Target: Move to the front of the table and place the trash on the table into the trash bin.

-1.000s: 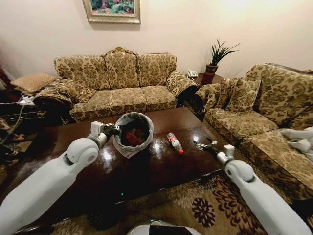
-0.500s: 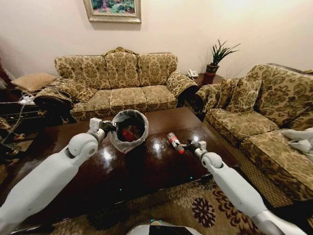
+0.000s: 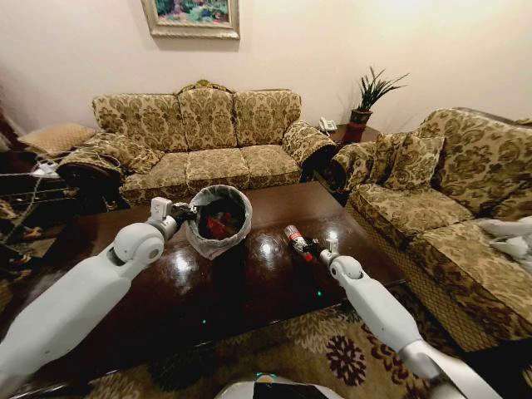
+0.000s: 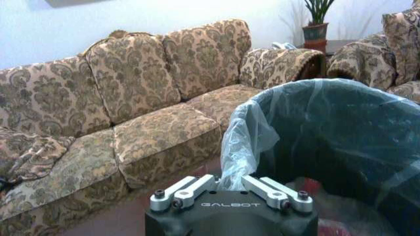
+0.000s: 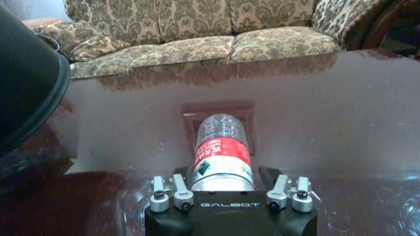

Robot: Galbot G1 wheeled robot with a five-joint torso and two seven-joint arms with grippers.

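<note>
While left gripper (image 4: 229, 189) pinches trash bin (image 3: 218, 218) liner, right gripper (image 5: 229, 189) straddles bottle (image 5: 222, 152), unclosed.

One dark glossy wooden surface (image 3: 249, 291) carries one clear bottle (image 3: 296, 241) with a red label and one round trash bin (image 3: 218, 223) lined with a whitish plastic bag. Inside the bin, red trash shows; its pieces cannot be counted. Two white robot arms reach over the wood, each ending in one pincer: the left pincer (image 3: 184, 213) and the right pincer (image 3: 307, 247). Two patterned sofas, one potted plant (image 3: 368, 100) and one framed picture (image 3: 189, 17) stand behind.
</note>
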